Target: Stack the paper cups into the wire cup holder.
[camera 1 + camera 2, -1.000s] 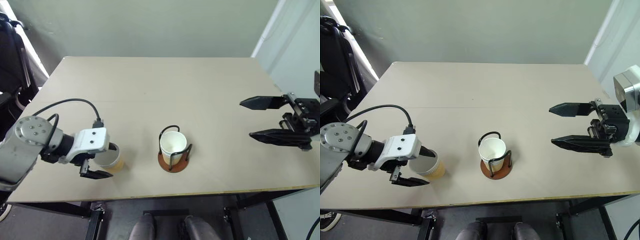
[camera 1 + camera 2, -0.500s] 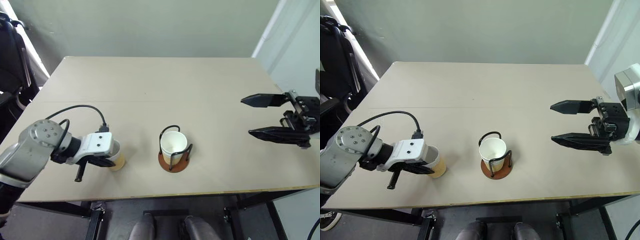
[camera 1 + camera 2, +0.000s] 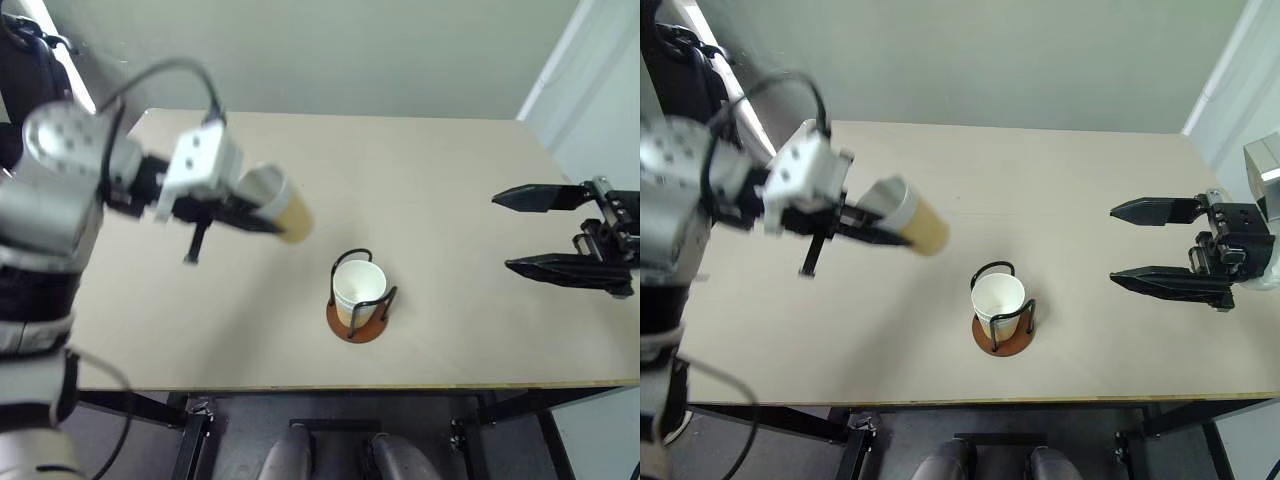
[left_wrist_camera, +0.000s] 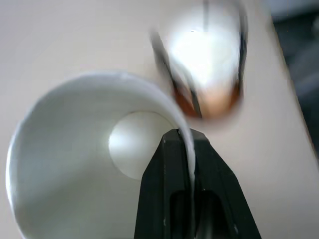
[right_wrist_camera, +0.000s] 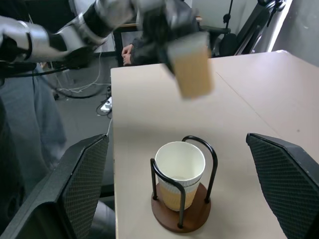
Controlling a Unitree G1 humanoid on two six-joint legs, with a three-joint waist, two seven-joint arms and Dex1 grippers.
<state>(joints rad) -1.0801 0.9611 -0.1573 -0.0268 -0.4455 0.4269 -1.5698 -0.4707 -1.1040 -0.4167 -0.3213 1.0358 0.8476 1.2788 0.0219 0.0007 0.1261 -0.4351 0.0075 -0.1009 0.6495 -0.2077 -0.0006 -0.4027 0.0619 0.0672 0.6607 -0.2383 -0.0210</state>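
My left claw [image 3: 262, 222] is pinched tight on a cup's [image 3: 277, 203] rim, holding it tilted in the air at 10 o'clock from the holder [image 3: 357, 322], which already has cups [image 3: 359, 290]. Right claw [image 3: 527, 232] gapes wide, empty. No readable labels anywhere.

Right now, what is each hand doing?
Left hand: closed on a paper cup, lifted above the table.
Right hand: open, holding nothing.

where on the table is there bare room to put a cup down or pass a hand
Nearly the whole beige table is bare: the far half, and the stretch between the black wire cup holder on its reddish-brown base and the open right hand. It is crowded only at the holder and under the left hand gripping a tan paper cup.
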